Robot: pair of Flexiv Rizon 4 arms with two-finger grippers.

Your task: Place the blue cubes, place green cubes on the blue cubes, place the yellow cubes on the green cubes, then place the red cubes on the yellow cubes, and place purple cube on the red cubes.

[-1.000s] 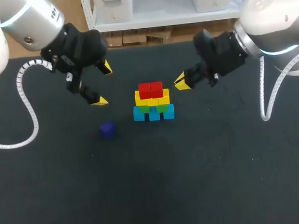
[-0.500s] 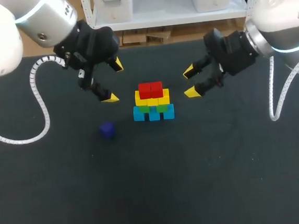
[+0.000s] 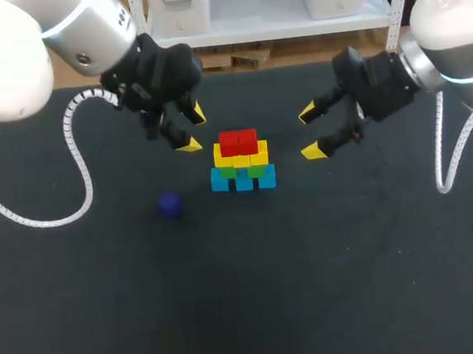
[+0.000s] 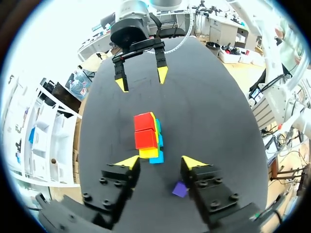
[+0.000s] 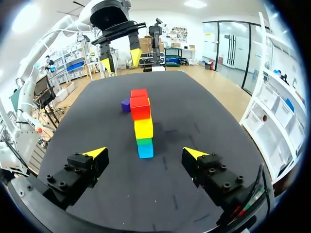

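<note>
A cube tower (image 3: 241, 162) stands mid-table: blue cubes (image 3: 243, 179) at the base, then green (image 3: 240, 172), yellow (image 3: 240, 154) and red cubes (image 3: 238, 141) on top. The purple cube (image 3: 169, 203) lies alone on the mat, left of the tower. My left gripper (image 3: 193, 129) hangs open and empty just left of the red layer. My right gripper (image 3: 310, 131) is wide open and empty to the tower's right. From the left wrist, the tower (image 4: 147, 138) is ahead of my gripper (image 4: 160, 162) and the purple cube (image 4: 180, 189) lies beside one finger. From the right wrist, the tower (image 5: 141, 124) is ahead of the gripper (image 5: 146, 153).
The dark mat (image 3: 255, 291) covers the whole table. The left arm's white cable (image 3: 74, 170) loops over the mat at the far left, and the right arm's cable (image 3: 441, 151) hangs at the far right.
My left arm has moved right, toward the tower, and its fingers have drawn closer together. My right gripper has opened wide and pulled back to the right, away from the tower.
</note>
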